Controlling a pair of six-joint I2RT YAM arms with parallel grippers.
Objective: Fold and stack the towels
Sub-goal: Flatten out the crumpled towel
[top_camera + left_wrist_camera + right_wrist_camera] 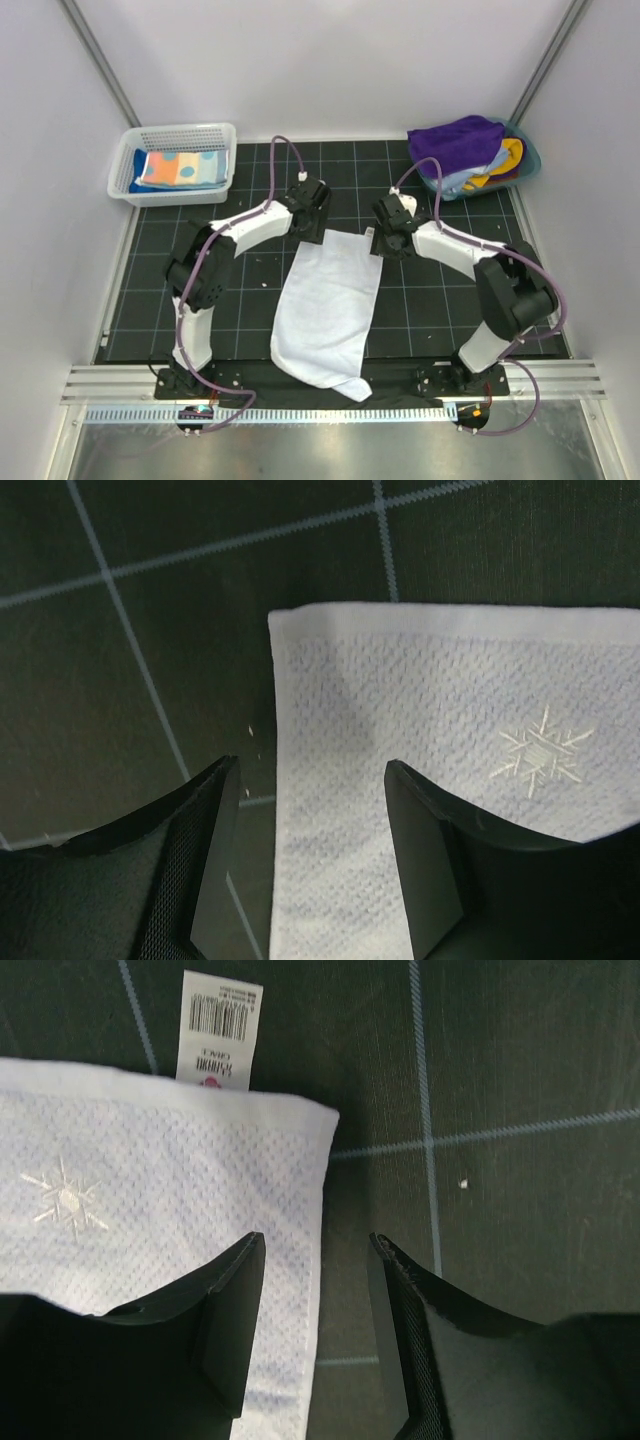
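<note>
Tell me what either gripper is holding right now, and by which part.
Nothing is held. The left gripper and the right gripper both stand open, one over each far corner of the white towel, which lies on the mat.

A robotics lab cell is what is on show here, not a home. The work surface is covered by a black mat ruled with a pale grid, and it is boxed in by plain white panels set in metal corner struts. A left arm and a right arm are mounted at the near edge by an aluminium rail, with purple cables looped over them. Towels are heaped in a teal tub, and a white mesh basket is set opposite.
</note>
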